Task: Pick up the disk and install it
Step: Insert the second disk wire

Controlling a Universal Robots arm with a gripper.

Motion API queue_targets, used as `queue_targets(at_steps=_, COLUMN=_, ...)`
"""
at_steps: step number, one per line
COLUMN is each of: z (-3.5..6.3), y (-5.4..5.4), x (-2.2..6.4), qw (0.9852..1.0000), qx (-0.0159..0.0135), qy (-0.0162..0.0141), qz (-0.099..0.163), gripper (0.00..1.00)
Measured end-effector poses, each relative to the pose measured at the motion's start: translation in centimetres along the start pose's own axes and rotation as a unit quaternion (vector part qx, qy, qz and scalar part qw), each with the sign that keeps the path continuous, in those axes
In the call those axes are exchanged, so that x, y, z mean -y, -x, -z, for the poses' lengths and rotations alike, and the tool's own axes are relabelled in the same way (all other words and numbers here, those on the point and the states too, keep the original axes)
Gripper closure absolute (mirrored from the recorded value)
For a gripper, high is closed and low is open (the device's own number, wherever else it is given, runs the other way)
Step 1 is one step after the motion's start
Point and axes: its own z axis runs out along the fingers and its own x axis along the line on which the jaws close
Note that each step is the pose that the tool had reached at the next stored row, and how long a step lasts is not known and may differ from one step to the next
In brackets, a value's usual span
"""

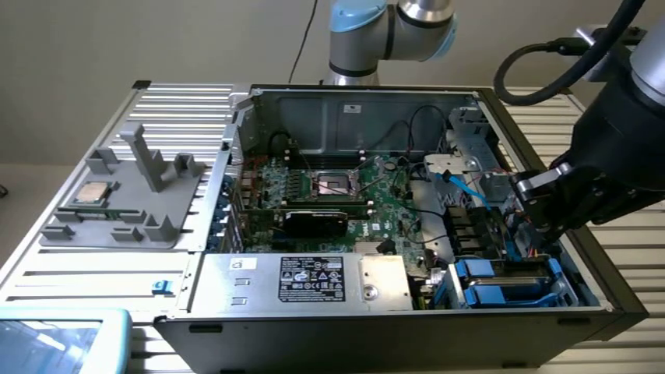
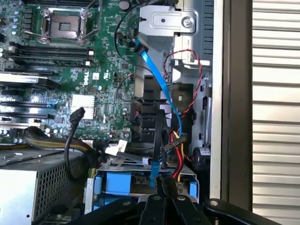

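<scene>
My pincer [image 1: 538,224] [image 2: 164,202] is together, black fingertips pressed flat against each other with nothing clamped between them. It hangs just above the drive bay, close to the black tower case's [image 1: 613,304] wall at three o'clock in the exterior view. I judge I sit low here because this corner is where the disk belongs.

Just beyond my fingertips lies the disk [image 1: 506,282] [image 2: 126,180]: its bright blue plastic carrier lies flat in the bay, at the case's five o'clock corner. The silver-grey body is mostly hidden, so I cannot tell whether it is fully seated. Two blue fronts show there, stacked close together.

A flat light-blue data cable [image 2: 157,75] and a red, yellow and black wire bundle [image 2: 178,159] run down towards the bay, right in front of my fingers.

Further out, the green motherboard [image 1: 343,195] fills the case's middle, its empty silver processor socket [image 1: 335,184] open. The grey metal power supply box [image 1: 301,279] sits at six o'clock. Outside, at nine o'clock, a grey plastic fixture [image 1: 114,210] keeps the small square silver processor chip [image 1: 96,192] out of the way.
</scene>
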Motion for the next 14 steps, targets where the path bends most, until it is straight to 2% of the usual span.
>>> queue_targets(at_steps=5, z=-0.78, y=0.0, x=0.88, qw=1.0000, qx=0.0008, qy=0.0003, qz=-0.008, gripper=0.89)
queue_targets(at_steps=10, z=-1.66, y=-0.5, x=0.98, qw=0.9999, qx=0.0017, qy=0.0001, qz=-0.016, gripper=0.89)
queue_targets(at_steps=14, z=-1.71, y=-0.5, x=0.99, qw=0.9999, qx=0.0017, qy=-0.0001, qz=-0.016, gripper=0.89)
